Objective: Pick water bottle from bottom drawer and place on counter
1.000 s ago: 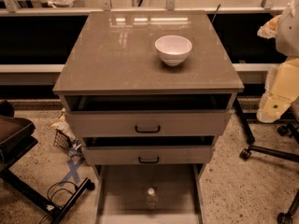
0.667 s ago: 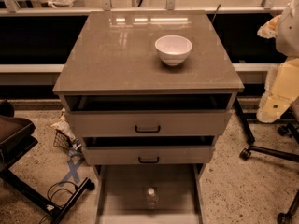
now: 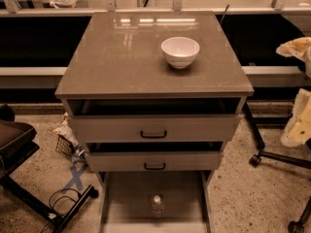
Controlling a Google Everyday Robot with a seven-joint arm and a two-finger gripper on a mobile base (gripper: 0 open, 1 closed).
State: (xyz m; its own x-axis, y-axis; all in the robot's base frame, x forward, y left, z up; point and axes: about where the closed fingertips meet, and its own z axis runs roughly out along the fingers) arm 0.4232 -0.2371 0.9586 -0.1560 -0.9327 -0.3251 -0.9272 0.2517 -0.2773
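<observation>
Table (image 3: 121, 57): glossy grey-brown top. Drawer (image 3: 127, 203): lowest under table, pulled out. Pincer (image 3: 295, 48): beyond table's right edge; open or closed cannot be told. Bowl (image 3: 180, 51): white, on table, right of centre. Bottle (image 3: 157, 205): upright in drawer, below table's front edge.

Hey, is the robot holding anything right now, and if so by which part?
Nothing is held. The end effector sits at the right edge, well apart from the water bottle, which stands untouched in the bottom drawer.
</observation>
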